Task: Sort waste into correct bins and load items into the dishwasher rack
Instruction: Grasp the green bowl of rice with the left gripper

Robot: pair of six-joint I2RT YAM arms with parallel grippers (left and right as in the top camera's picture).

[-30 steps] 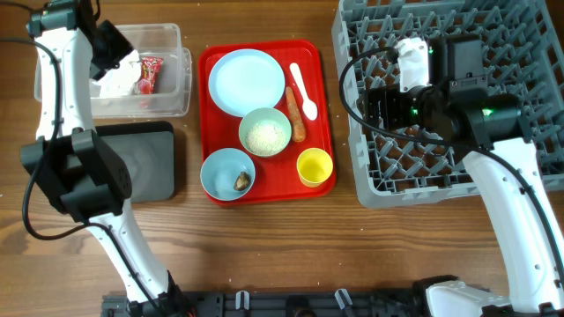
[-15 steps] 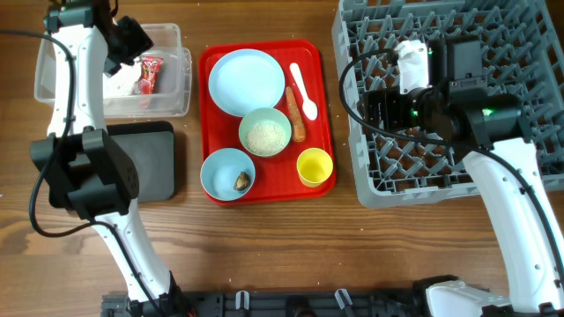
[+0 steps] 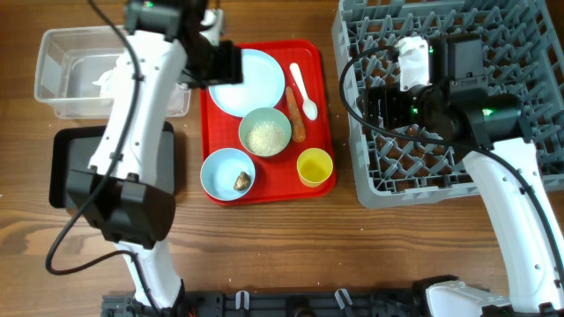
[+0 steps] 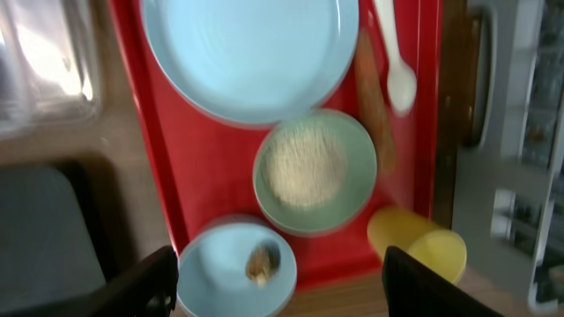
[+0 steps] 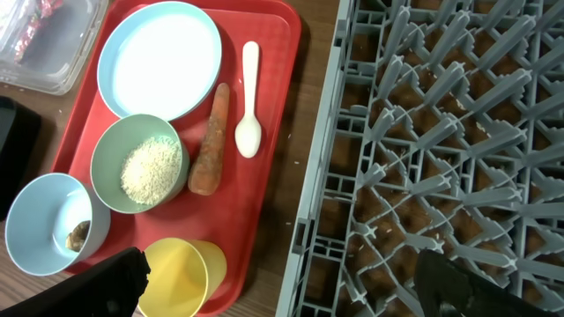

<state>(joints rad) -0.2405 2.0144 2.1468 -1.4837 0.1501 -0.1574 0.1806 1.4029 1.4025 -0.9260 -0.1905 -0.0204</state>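
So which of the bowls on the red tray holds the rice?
The green bowl in the middle of the tray, just below the plate. The blue bowl beside it holds only a small brown lump.

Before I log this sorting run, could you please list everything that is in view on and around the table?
Red tray: one, red, table centre.
Plate: one, pale blue, tray's far end.
Green bowl: one, pale green, mid-tray, holding white rice.
Blue bowl: one, pale blue, tray's near left corner, holding a brown lump.
Cup: one, yellow, tray's near right corner.
Carrot stick: one, orange, right of the green bowl.
Spoon: one, white, beside the stick.
Tub: one, clear, far left, holding white tissue and a red wrapper.
Black tray: one, black, left, nearer than the tub.
Rack: one, grey, right.
Left pincer: open, over the red tray's left side.
Right pincer: open, over the rack's left edge.
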